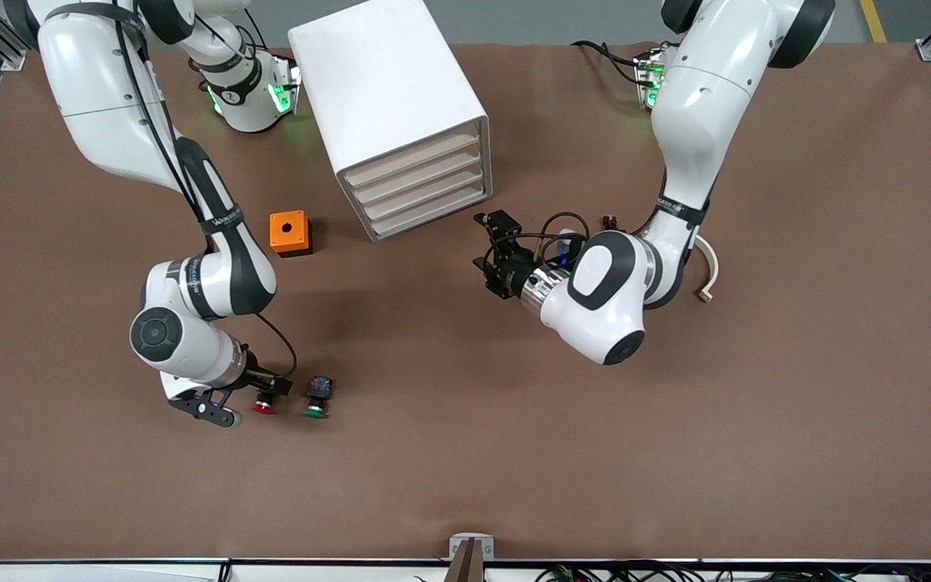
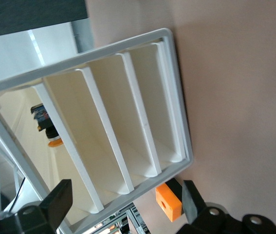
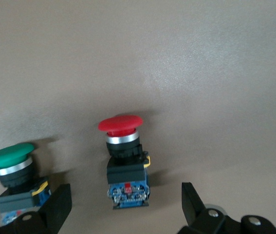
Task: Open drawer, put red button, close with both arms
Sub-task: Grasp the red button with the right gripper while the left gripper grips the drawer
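The white cabinet (image 1: 389,97) stands at the robots' edge of the table, its four stacked drawers (image 1: 421,184) all pushed in. In the left wrist view the drawer fronts (image 2: 128,126) fill the left and middle of the picture. My left gripper (image 1: 479,241) (image 2: 125,202) hovers open just in front of the drawers and touches nothing. The red button (image 1: 263,406) (image 3: 123,156) lies on the table nearer the front camera, toward the right arm's end. My right gripper (image 1: 267,388) (image 3: 125,202) is low over it and open, one finger on each side of the bluish rear block, not touching it.
A green-capped button (image 1: 318,400) (image 3: 12,170) lies right beside the red one. A small orange box (image 1: 290,233) (image 2: 169,202) with a hole sits near the cabinet. A pale curved piece (image 1: 708,275) lies by the left arm.
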Motion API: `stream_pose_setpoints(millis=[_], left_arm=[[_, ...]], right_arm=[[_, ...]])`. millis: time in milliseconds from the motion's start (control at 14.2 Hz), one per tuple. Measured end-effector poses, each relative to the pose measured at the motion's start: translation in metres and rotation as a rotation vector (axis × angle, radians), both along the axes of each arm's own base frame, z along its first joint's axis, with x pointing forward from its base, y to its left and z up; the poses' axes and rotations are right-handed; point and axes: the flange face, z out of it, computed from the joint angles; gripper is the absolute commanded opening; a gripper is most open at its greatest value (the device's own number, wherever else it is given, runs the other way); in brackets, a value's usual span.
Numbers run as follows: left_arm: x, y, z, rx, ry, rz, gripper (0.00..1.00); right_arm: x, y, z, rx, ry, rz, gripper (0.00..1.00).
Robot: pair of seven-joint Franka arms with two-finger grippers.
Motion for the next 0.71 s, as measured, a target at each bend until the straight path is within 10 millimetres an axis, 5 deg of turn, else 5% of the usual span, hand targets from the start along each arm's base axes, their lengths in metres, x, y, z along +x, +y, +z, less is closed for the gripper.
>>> stream_pose_setpoints(millis=[353, 707], left_arm=[[-0.020, -0.009, -0.032, 0.036, 0.165, -0.018, 0.53], [-0.052, -0.036, -0.052, 0.018, 0.249, -0.080, 0.47]], right_arm=[[-0.001, -0.001, -0.017, -0.002, 0.005, -0.006, 0.87], [-0.001, -0.002, -0.017, -0.003, 0.004, -0.008, 0.46]])
